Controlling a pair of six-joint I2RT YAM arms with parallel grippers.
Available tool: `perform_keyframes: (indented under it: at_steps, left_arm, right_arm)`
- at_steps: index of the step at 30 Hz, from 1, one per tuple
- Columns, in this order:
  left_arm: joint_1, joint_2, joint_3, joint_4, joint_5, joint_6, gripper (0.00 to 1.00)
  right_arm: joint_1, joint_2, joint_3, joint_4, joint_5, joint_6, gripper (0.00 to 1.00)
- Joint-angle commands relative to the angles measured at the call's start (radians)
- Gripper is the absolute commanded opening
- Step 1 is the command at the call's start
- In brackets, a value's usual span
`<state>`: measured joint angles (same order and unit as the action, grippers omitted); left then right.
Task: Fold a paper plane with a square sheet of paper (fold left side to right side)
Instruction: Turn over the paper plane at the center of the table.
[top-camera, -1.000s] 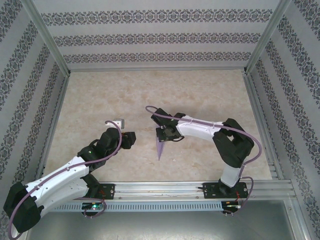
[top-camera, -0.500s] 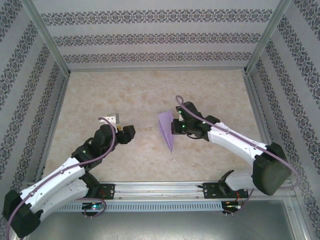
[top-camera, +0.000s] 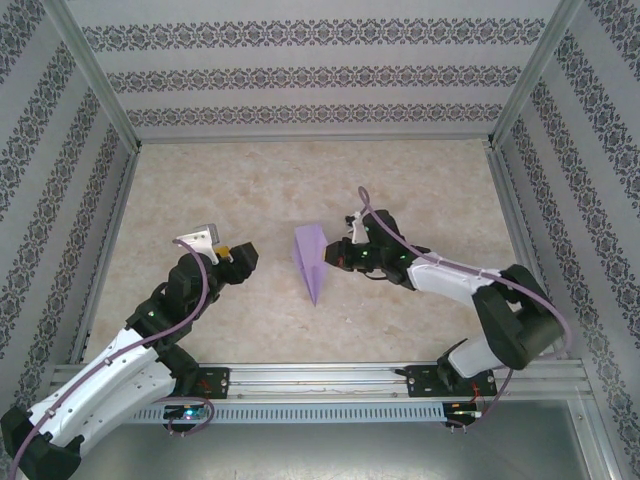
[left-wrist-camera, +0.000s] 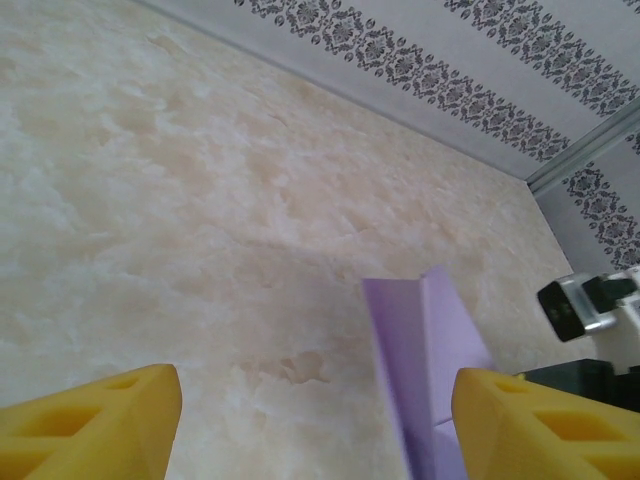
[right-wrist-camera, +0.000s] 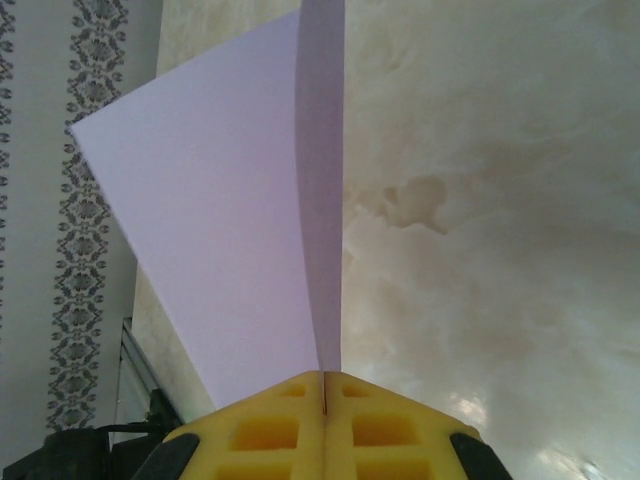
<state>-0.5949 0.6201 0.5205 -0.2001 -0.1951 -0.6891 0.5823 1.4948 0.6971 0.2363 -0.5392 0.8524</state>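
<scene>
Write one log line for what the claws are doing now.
right claw: shut on paper plane | left claw: open, holding nothing

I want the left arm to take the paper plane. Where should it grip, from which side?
Probably the left edge of the paper plane, from the left: the right gripper pinches its right side; the open left gripper faces it.

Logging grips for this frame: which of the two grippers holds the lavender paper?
The right gripper, jaws pinched shut on the paper plane. The left gripper stands open, apart from the paper.
</scene>
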Motion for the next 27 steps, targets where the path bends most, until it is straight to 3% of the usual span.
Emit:
perform_keyframes:
  at_steps: [1,11,27]
  left_arm:
    - [0.016,0.0,0.017,-0.03,0.0,-0.025,0.72]
    - [0.021,0.009,0.005,-0.042,0.002,-0.037,0.72]
    - [0.026,0.01,-0.005,-0.047,0.003,-0.033,0.72]
  right_arm:
    - [0.017,0.059,-0.014,0.131,-0.007,0.035,0.0]
    - [-0.018,0.187,-0.053,0.128,0.034,-0.008,0.0]
    - [-0.022,0.169,-0.048,0.009,0.111,-0.074,0.06]
